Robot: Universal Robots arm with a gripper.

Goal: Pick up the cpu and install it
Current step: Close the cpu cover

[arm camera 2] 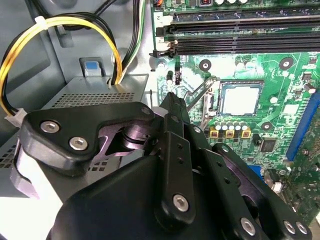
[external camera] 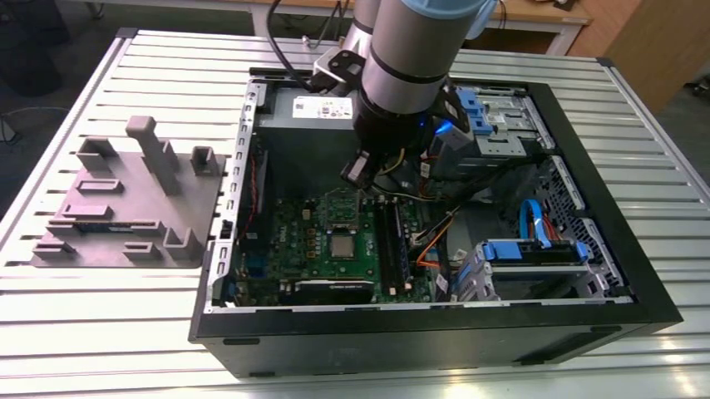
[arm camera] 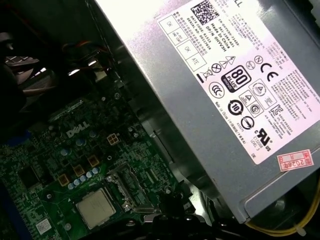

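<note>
The cpu (external camera: pixel 342 247) lies flat in its socket on the green motherboard (external camera: pixel 299 237), silvery top up. Both wrist views show the cpu (arm camera 2: pixel 241 98) (arm camera: pixel 96 208) inside the socket frame. A thin metal lever (arm camera 2: pixel 197 95) slants up beside the socket. My gripper (external camera: pixel 357 176) hangs inside the open computer case, above the board and a little back from the socket, toward the power supply. In the second wrist view the black fingers (arm camera 2: pixel 171 107) meet in the middle with nothing between them, a short way off the cpu.
A silver-grey power supply (external camera: pixel 316 108) (arm camera: pixel 225 75) with a white label fills the case's back. Long black memory slots (arm camera 2: pixel 240 42) run beside the socket. Yellow and black cables (arm camera 2: pixel 65 25) loop near the gripper. Blue drive brackets (external camera: pixel 533 249) stand at the exterior view's right, a grey fixture (external camera: pixel 122 199) at its left.
</note>
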